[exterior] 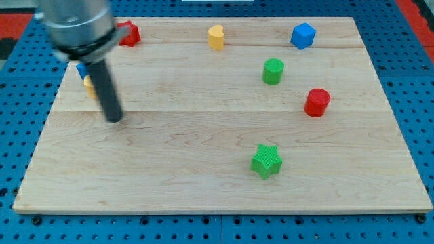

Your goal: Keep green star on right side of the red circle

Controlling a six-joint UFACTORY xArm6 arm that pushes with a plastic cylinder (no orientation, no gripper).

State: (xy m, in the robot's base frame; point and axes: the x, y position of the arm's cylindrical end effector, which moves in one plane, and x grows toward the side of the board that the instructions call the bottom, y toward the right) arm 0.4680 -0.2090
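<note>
No jaws are carried by the tool (114,119): it is a plain dark rod, so nothing can be opened or closed, and nothing is held by it. Its tip is set down on bare wood at the view's left, and no block is touched there. Just above it, a blue block (81,69) and a yellow block (89,86) are partly hidden behind the rod, and their shapes cannot be made out.

The tabletop (169,169) is a pale wooden board laid on a blue perforated base (420,102). Along the top edge a red block (129,34), a yellow block (215,37) and a blue cube (303,35) are found. A green cylinder (273,71) stands right of centre.

The green star (266,161) is seen low on the board, well apart from the tool, toward the view's right and bottom. The red circle (317,102) lies above the star and to its right, so the star is on the circle's lower left.
</note>
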